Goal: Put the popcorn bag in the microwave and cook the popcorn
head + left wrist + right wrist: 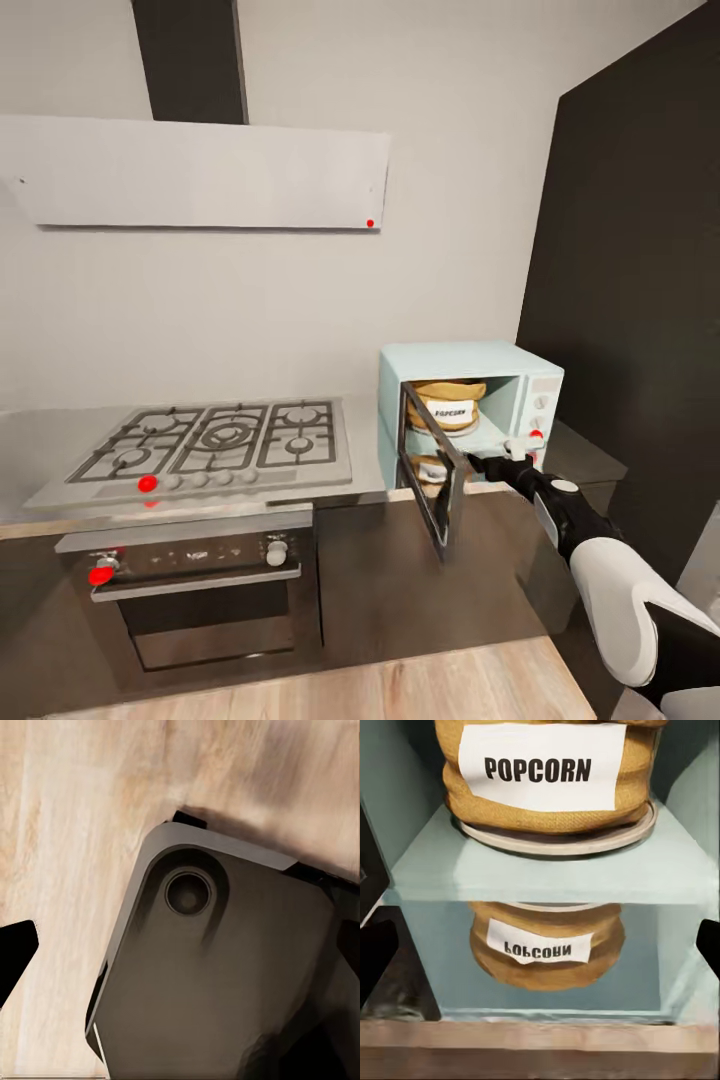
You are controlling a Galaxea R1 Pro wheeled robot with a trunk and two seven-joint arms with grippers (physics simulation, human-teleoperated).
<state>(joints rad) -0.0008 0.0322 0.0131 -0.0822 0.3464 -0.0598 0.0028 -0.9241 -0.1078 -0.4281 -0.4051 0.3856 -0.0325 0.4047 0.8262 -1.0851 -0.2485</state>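
Where the microwave [470, 415] gapes: tan, white-labelled popcorn bag [547, 776].

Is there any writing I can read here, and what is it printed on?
"POPCORN": on the white label of the popcorn bag, which sits on a round plate inside the microwave.
The same word mirrored upside down below: only a reflection.
Markings on the oven panel: too small to read.

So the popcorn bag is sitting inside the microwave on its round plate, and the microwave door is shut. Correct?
Not quite. The popcorn bag is inside the microwave on the round plate, but the door is open, swung out toward the robot. The head view shows this.
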